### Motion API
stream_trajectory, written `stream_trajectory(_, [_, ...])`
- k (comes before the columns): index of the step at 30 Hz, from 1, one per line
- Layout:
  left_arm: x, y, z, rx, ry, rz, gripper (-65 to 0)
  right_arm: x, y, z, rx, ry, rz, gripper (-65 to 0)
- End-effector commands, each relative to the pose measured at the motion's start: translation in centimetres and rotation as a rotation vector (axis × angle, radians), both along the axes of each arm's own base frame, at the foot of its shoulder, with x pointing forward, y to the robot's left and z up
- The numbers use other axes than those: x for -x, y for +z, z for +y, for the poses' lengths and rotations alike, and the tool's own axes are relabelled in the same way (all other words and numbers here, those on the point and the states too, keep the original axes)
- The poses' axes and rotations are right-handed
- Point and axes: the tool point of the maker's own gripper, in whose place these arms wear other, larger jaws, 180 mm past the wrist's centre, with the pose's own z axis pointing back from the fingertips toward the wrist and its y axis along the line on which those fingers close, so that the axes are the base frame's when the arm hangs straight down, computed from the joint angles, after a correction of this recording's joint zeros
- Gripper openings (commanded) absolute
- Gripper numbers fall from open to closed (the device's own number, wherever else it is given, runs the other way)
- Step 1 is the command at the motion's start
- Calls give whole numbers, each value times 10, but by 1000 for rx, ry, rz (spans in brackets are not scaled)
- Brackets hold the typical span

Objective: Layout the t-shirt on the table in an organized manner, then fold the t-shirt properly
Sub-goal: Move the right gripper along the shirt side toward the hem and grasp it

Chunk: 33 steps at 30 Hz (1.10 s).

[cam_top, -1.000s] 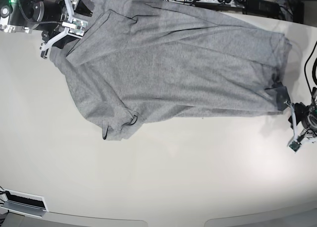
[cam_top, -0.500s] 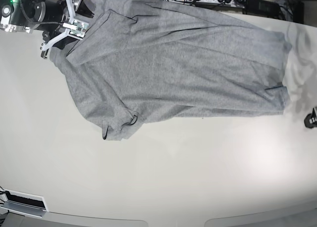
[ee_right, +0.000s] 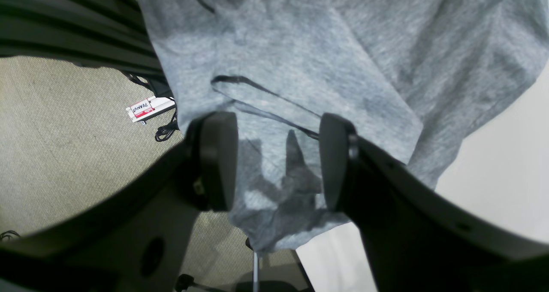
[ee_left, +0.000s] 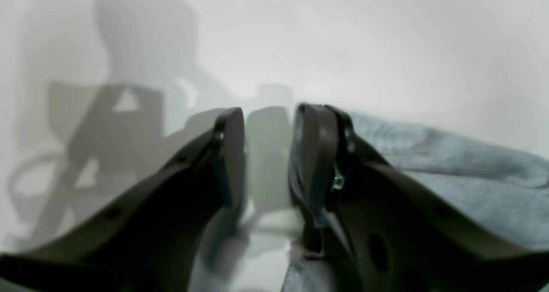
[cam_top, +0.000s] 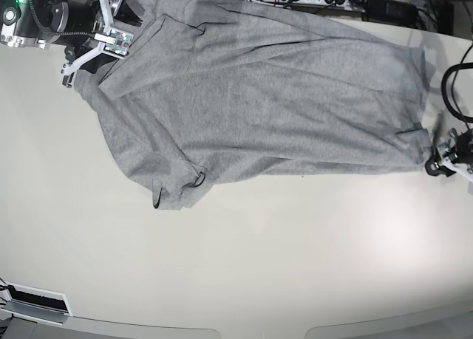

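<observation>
Nearest me, bare table (cam_top: 244, 265). Mid-frame, the t-shirt (cam_top: 259, 103) lies spread, reaching the top edge. My left gripper (ee_left: 268, 155) sits at its right corner, jaws parted, empty. Upper left, my right gripper (ee_right: 279, 163) gapes over cloth.

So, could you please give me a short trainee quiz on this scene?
1. True or false: the shirt lies wholly on the table.
2. Is anything between the left gripper's jaws?
3. The right gripper is: A) open over the shirt, B) shut on the shirt, C) out of view.

Key: 1 false, an edge hangs past the table; 2 no, just bare table; 3 A.
</observation>
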Motion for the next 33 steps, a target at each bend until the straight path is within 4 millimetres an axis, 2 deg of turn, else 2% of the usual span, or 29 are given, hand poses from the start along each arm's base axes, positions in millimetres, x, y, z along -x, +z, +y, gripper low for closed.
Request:
stream_trajectory(1, [-12, 14, 6, -14, 4, -55, -408, -3, 6, 2, -13, 9, -20, -322])
stream_trajectory(7, [0, -15, -25, 21, -27, -19, -408, -3, 6, 2, -14, 9, -20, -322])
stream_trajectory(11, [2, -20, -43, 62, -76, -15, -422, -3, 6, 2, -15, 9, -20, -322])
stream_trajectory(13, [1, -18, -48, 76, -102, -22, -487, -4, 7, 2, -15, 9, -21, -322])
stream_trajectory(16, [-1, -15, -44, 70, -98, -30, -624, -5, 7, 2, -15, 7, -25, -322])
stream_trajectory(17, [-3, -13, -43, 66, -96, -35, -650, -11, 9, 3, -21, -1, -41, -322])
stream_trajectory(18, [-3, -13, -41, 61, -87, -34, -650, -17, 11, 4, -26, -21, -59, -322])
stream_trajectory(21, [-8, -9, -34, 44, -57, -36, -650, -57, 19, -2, -10, -182, -183, -322])
stream_trajectory(24, [-11, -7, -33, 41, -56, -41, -650, -103, 38, -12, 6, -342, -344, -322])
stream_trajectory(26, [-11, -7, -34, 42, -60, -39, -650, -125, 46, -13, -22, -414, -397, -322])
stream_trajectory(29, [-11, -7, -35, 42, -61, -37, -650, -155, 44, -10, -66, -487, -416, -288])
stream_trajectory(33, [-10, -9, -35, 41, -64, -30, -650, -201, 31, -16, -108, -627, -419, -257])
